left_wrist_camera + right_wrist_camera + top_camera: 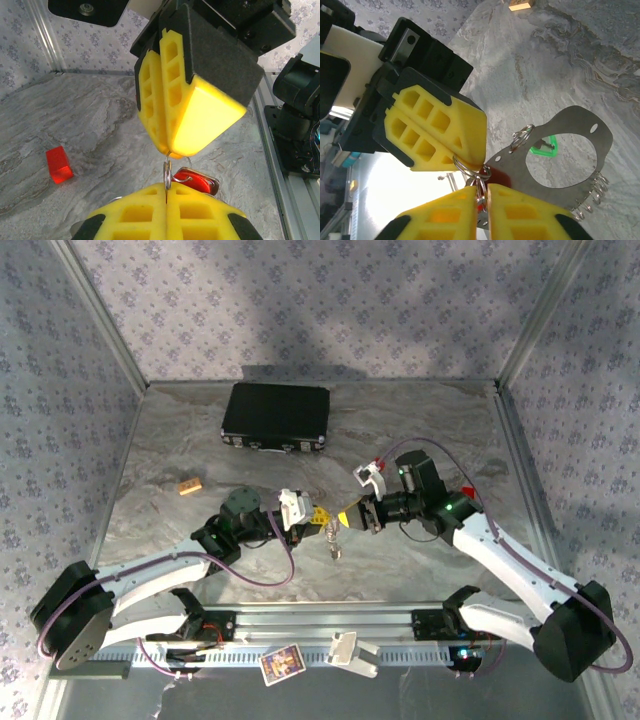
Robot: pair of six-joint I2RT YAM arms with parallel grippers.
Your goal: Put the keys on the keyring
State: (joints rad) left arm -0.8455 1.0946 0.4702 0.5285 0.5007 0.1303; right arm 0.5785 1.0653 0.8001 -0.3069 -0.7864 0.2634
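Right hand [482,189] is closing and left hand [454,160] clamps tightly onto the keyring [464,166], red key [501,177] beside it; uneven tugging could slip the ring free.

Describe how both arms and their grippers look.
The left arm and right arm each have white link shells, black joints and a thin purple cable looping alongside. The left gripper and right gripper have black housings and yellow wedge-shaped fingers with square cut-outs.
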